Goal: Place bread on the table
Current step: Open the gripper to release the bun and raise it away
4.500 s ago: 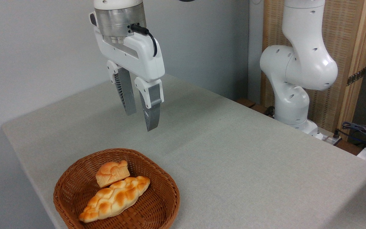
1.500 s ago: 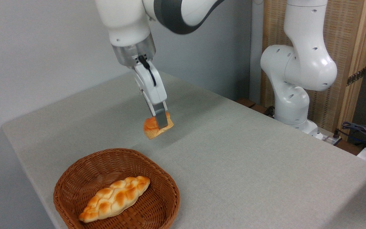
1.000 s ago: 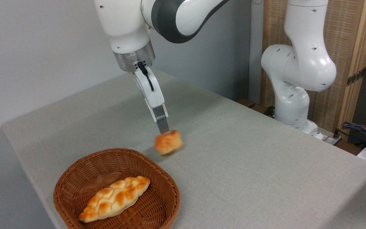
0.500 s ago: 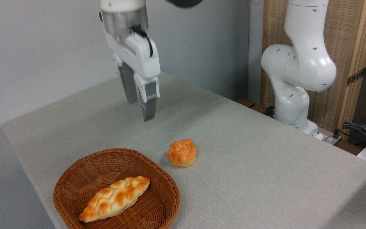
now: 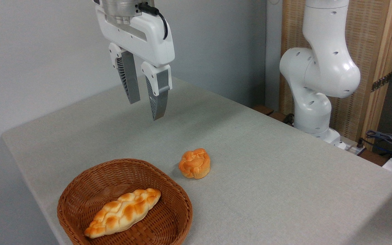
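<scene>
**Spotter:** Where's the hand?

**Operator:** My hand hangs high above the table, fingers parted with a clear gap, gripping nothing.

**Spotter:** And the bread?

**Operator:** The knotted bun sits on the cloth well below the hand and off to its right, nearer the camera, knotted top up. It's just beside the wicker basket rim, not touching as far as I can tell. By my reading the job's done.

**Spotter:** If you had to regrasp it?

**Operator:** I'd judge it light and a bit springy, with a smooth glaze that could slip. I'd pinch across the paler sides, low down, not on the lobes.

**Spotter:** Anything you can't see?

**Operator:** The bun's far side and underside are hidden. The wrist is cut off at the top of frame. The braided loaf lies in the basket, its underside out of sight.
</scene>
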{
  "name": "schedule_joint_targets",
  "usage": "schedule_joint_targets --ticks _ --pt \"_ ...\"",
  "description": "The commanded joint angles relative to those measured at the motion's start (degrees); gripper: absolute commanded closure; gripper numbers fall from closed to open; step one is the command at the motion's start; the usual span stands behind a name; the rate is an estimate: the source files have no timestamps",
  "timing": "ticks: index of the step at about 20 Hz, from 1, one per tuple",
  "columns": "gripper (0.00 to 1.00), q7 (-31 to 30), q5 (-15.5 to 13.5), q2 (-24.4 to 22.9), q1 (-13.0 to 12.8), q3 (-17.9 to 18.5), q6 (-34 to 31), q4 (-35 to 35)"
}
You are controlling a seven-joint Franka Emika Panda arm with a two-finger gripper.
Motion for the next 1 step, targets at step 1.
schedule_joint_targets --ticks 1 --pt "0.00 -0.2 0.4 0.6 -0.4 1.3 -1.6 1.9"
